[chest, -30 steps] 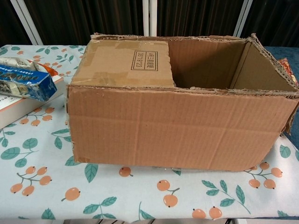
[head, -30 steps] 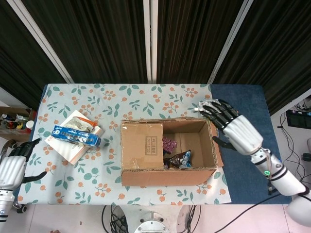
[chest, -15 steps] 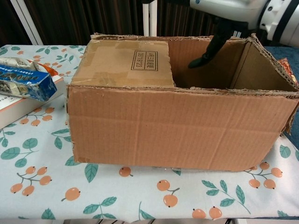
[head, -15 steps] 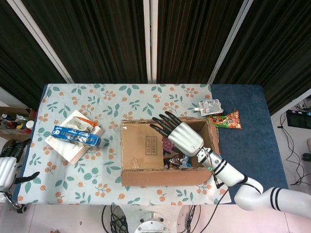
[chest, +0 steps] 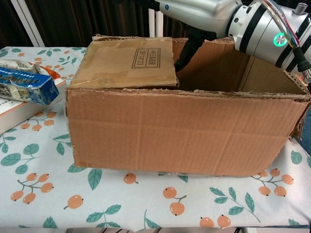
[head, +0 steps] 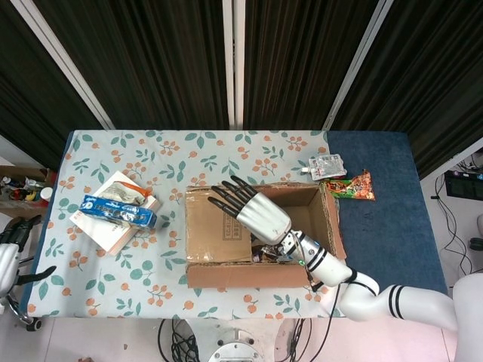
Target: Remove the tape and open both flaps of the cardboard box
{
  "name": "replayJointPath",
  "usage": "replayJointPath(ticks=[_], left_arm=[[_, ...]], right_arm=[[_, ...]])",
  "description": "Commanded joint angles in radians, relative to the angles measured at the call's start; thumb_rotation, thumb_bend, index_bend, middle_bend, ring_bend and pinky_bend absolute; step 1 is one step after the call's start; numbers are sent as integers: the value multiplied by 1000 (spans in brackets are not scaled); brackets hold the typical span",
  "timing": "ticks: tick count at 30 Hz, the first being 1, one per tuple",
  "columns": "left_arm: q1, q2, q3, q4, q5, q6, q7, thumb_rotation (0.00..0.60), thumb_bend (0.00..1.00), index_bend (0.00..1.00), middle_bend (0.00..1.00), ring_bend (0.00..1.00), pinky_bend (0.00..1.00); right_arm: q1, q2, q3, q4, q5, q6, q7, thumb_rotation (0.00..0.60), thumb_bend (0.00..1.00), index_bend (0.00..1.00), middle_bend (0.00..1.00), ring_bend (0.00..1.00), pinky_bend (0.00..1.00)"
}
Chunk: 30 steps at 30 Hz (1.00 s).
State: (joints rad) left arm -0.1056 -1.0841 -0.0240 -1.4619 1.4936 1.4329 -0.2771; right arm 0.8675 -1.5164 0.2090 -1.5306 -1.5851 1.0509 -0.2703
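Note:
The cardboard box stands at the middle of the table. Its left flap lies folded over the opening, a printed label on top. The right flap stands folded outward. My right hand hovers over the left flap with fingers spread and holds nothing. In the chest view its thumb reaches down beside the flap's free edge, inside the box. My left hand hangs off the table's left edge, fingers apart and empty. Snack packets lie inside the box.
A book topped by a blue packet lies left of the box. A clear packet and a red snack bag lie behind the box's right corner. Dark curtains hang behind the table.
My right hand has swung from behind the box's right corner across the opening to above the left flap. The box has shifted slightly left. My left hand has moved slightly left at the table's edge.

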Motion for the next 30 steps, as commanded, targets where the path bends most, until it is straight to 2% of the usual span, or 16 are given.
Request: replayJointPath(ticks=[1, 8, 16, 26, 30], left_arm=[[1, 3, -1, 0, -1, 2, -1, 589, 94, 99, 155, 130, 210], [7, 6, -2, -1, -1, 11, -4, 590, 93, 99, 156, 130, 210], [10, 6, -4, 2, 1, 16, -12, 590, 94, 99, 155, 130, 210], [19, -6, -3, 14, 3, 28, -25, 589, 94, 99, 155, 130, 210], [26, -2, -4, 17, 0, 35, -32, 592, 95, 99, 155, 130, 210]], right_arm=[[5, -13, 9, 18, -20, 33, 29, 600, 24, 0, 0, 0, 0], [13, 0, 46, -2, -36, 91, 68, 600, 137, 0, 0, 0, 0], [59, -4, 111, -30, -11, 91, 21, 600, 153, 0, 0, 0, 0], [190, -143, 222, -23, 107, 41, -139, 600, 150, 0, 0, 0, 0], [235, -190, 246, -6, 170, 13, -185, 600, 153, 0, 0, 0, 0]])
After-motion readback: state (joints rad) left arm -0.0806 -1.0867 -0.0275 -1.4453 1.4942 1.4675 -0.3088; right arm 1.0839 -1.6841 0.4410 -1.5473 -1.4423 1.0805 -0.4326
